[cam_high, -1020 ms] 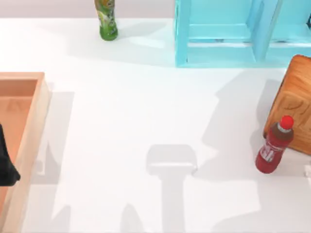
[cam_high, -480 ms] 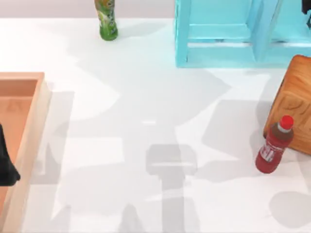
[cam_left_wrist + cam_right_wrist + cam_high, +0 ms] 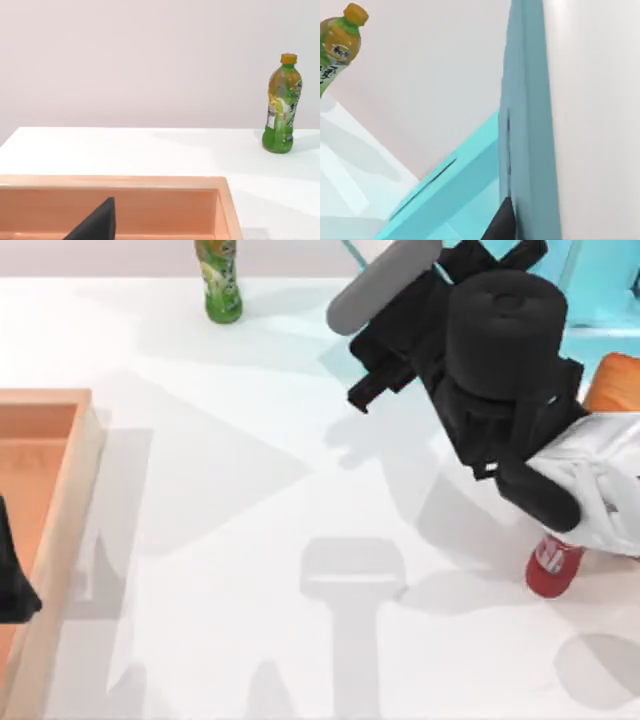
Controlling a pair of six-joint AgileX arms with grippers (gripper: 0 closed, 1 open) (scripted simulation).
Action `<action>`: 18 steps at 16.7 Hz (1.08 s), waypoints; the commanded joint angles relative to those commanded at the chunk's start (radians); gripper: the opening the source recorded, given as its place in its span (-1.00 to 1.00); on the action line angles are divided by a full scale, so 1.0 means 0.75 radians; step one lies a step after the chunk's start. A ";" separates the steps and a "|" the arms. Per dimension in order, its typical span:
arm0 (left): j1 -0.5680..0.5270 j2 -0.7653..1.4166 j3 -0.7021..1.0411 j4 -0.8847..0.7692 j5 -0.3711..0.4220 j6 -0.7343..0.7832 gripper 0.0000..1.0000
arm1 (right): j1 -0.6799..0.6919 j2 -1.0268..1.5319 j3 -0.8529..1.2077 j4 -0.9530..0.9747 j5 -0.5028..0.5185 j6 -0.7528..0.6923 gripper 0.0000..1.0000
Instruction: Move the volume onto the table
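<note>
My right arm reaches high over the back right of the table, in front of the light-blue shelf unit. Close up in the right wrist view stands a darker teal-blue slab with a white face beside it, which looks like the volume on edge. One dark fingertip touches its lower edge, and behind it is the shelf. Whether the gripper holds the volume is hidden. My left gripper is parked over the wooden tray at the left.
A green bottle stands at the back, left of the shelf. A red bottle and a wooden board stand at the right, partly under the right arm. The tray's raised rim runs along the left side.
The right arm has swung into the top view at the back right and now covers much of the shelf, the board and the red bottle's top. The left arm has not moved.
</note>
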 joint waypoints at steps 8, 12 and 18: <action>0.000 0.000 0.000 0.000 0.000 0.000 1.00 | 0.550 0.188 -0.128 -0.055 0.476 -0.473 -1.00; 0.000 0.000 0.000 0.000 0.000 0.000 1.00 | 0.663 0.232 -0.174 -0.066 0.573 -0.580 -1.00; 0.000 0.000 0.000 0.000 0.000 0.000 1.00 | 0.665 0.236 -0.180 -0.067 0.576 -0.577 -1.00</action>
